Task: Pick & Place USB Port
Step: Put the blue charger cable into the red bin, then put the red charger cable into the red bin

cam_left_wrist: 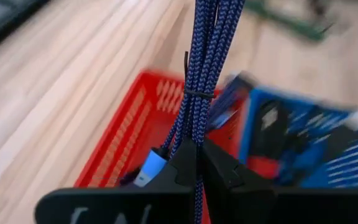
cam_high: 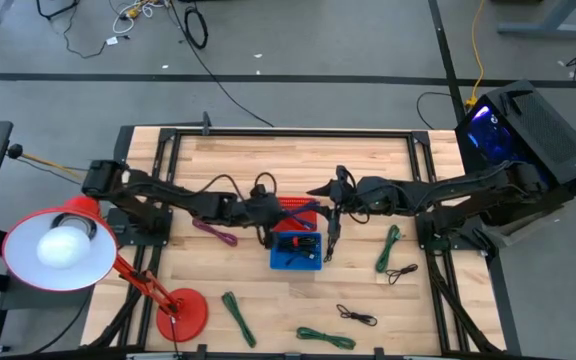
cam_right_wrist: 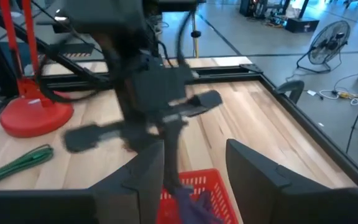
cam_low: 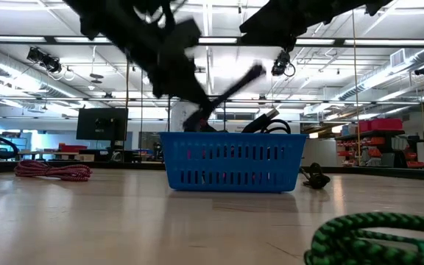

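1. The blue braided USB cable [cam_left_wrist: 199,74] sits bundled and cinched with a thin tie in your left gripper [cam_left_wrist: 197,163], whose dark fingers are clamped on it, directly above the red plastic mesh basket [cam_left_wrist: 126,140].
2. Just beside that red basket you have the blue plastic slotted basket [cam_high: 296,252], holding dark cables, near the middle of the light wooden table [cam_high: 268,310].
3. Your right gripper [cam_right_wrist: 191,171] hangs over the red basket too, close to the left gripper; its fingers stand apart with nothing between them.
4. Nearest the table's front edge you can see coiled green cables [cam_high: 238,318] and a small black cable [cam_high: 356,316].
5. Further out, a purple cable [cam_high: 214,232] lies left of the baskets, and another green cable [cam_high: 388,247] to their right.
6. At the left corner stands a red desk lamp [cam_high: 63,245].
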Controlling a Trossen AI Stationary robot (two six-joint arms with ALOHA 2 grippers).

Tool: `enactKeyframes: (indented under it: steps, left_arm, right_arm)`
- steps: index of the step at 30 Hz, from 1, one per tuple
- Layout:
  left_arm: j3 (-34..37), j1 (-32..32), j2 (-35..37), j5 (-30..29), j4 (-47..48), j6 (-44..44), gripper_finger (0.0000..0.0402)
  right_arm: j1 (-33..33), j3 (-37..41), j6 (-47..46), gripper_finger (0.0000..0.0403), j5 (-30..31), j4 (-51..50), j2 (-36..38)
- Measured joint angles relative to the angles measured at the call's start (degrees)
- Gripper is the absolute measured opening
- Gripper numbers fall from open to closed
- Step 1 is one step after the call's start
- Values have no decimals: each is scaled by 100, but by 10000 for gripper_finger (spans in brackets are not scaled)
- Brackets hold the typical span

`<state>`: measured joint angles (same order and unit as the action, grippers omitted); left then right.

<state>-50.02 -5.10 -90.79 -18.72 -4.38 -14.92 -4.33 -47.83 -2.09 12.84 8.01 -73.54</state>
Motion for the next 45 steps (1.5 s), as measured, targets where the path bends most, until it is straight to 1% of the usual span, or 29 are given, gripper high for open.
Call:
enactKeyframes:
  steps: [5,13,22,33,37,41,43,45]
  left_arm:
    - [-21,60,-427,-78,-360,-244,8]
    - [-11,81,-776,-251,-319,-406,8]
    - [-13,118,-836,-187,-225,-538,13]
    - [-13,118,-836,-187,-232,-741,78]
    - [-13,116,-830,-473,-229,-660,104]
    - [-134,120,-811,-873,-232,-192,131]
    - [-254,120,-808,-803,-170,165,142]
    - [-431,118,-808,-553,176,511,152]
  right_arm:
    - [0,0,-7,174,-37,-48,-2]
    - [0,0,-22,174,-35,-94,-2]
    - [0,0,-22,174,-33,-96,-2]
    - [0,0,-11,174,-25,-138,-4]
    - [0,0,-2,174,-24,-197,-4]
    - [0,0,-4,174,-25,-308,-7]
    - [0,0,-4,174,-24,-366,-7]
    - [0,0,-7,174,-24,-478,-7]
